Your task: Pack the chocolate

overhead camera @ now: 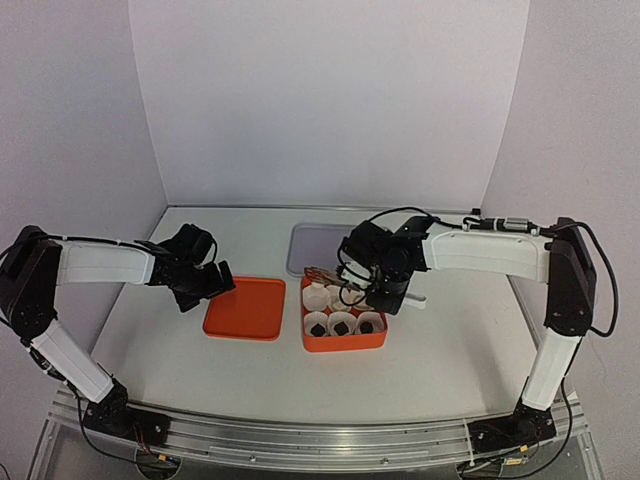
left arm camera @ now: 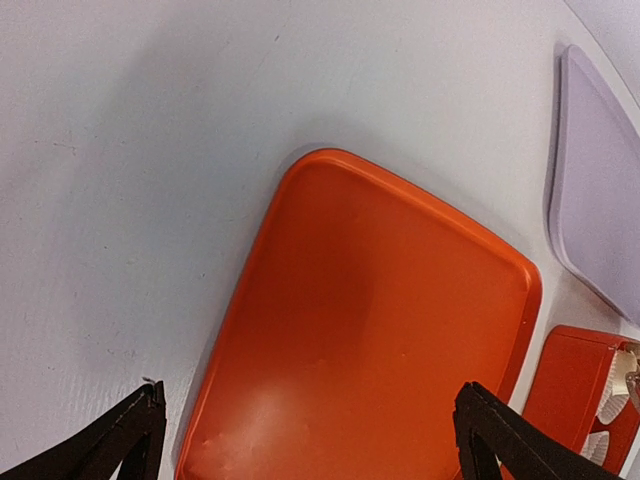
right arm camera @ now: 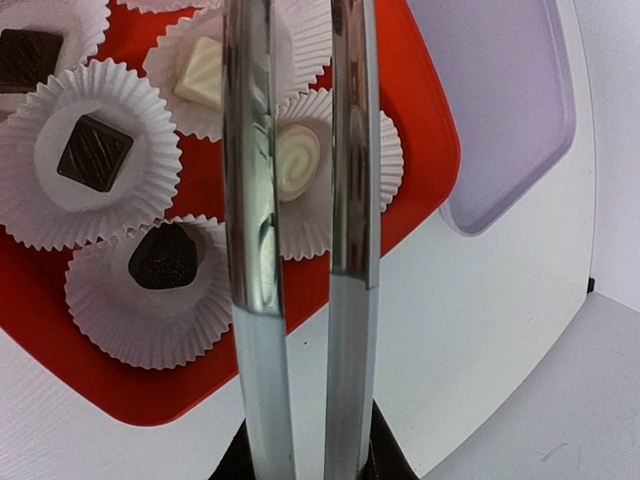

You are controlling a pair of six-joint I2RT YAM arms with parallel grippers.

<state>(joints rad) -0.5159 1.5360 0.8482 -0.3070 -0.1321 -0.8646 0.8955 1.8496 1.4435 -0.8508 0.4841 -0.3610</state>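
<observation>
The orange box (overhead camera: 345, 345) holds several white pleated paper cups, all but the back-left one with a chocolate. The right wrist view shows three dark chocolates (right arm camera: 92, 152) and two cream-white ones (right arm camera: 298, 160); a third white one is hidden. My right gripper (overhead camera: 385, 290) is shut on metal tongs (right arm camera: 250, 200), whose two blades reach over the box's back row, slightly apart with a white chocolate between their tips. My left gripper (overhead camera: 205, 285) is open and empty, with its jaws spread wide over the near left end of the flat orange lid (left arm camera: 370, 320).
The orange lid (overhead camera: 245, 308) lies flat just left of the box. A lavender tray (overhead camera: 310, 245) lies behind both, and also shows in the right wrist view (right arm camera: 500, 110). White walls enclose the table at the back and sides.
</observation>
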